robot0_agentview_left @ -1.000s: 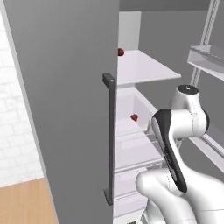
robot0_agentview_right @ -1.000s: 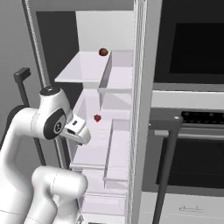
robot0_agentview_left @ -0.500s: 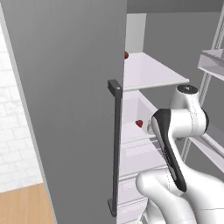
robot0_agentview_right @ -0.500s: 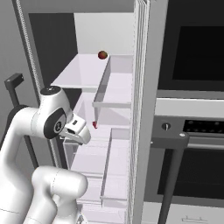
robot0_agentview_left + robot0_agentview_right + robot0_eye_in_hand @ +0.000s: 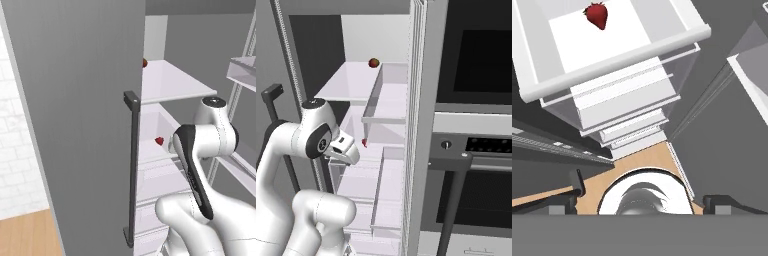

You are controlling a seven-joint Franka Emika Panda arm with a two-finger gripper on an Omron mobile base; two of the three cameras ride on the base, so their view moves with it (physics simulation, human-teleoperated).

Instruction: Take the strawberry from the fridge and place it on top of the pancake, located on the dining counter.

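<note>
Strawberry (image 5: pixel 597 15) lies on a white fridge shelf (image 5: pixel 612 45), at the top left of the hand view, well apart from the fingers (image 5: pixel 716 202), which stand wide apart and hold nothing. Compared with one second ago, both base views have shifted: the fridge (image 5: pixel 80 125) door and its dark handle (image 5: pixel 133 170) now look larger and closer. A darker red fruit (image 5: pixel 374 62) sits on the upper shelf.

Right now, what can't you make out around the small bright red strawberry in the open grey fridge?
- Strawberry: right base view, half hidden behind the shelf wall.
- Dark red round fruit: left base view, cut by the fridge door edge.
- Gripper: hand view, fingertips cropped at the bottom edge.
</note>
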